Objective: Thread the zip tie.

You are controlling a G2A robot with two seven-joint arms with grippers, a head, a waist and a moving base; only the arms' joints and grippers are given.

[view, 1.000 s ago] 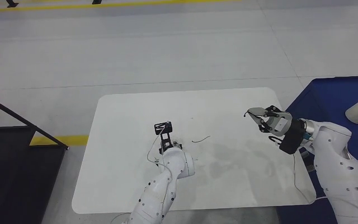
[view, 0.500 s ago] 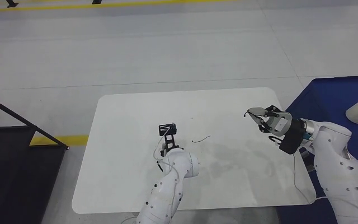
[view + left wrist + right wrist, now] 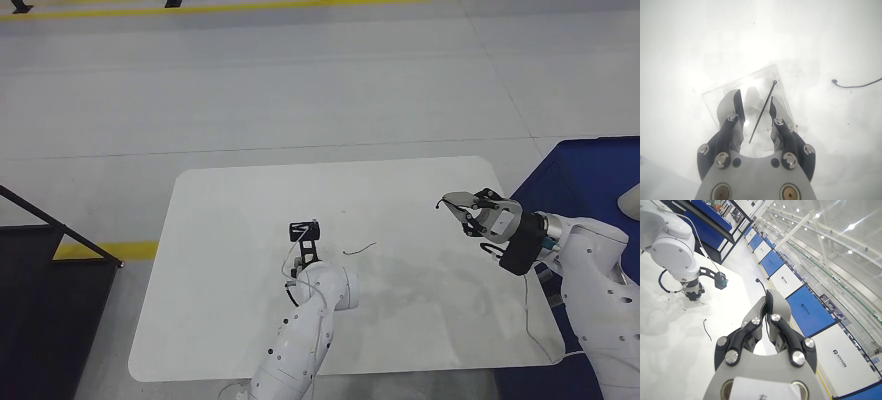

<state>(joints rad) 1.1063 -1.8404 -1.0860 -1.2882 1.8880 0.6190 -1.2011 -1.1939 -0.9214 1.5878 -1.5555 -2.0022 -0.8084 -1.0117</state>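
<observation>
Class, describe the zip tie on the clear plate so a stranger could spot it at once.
On the white table, find the clear square plate under the left gripper. A black zip tie lies straight on it, between the open jaws. The other two are curved: the loose tie on the bare table and the pinched tie in the right gripper.
</observation>
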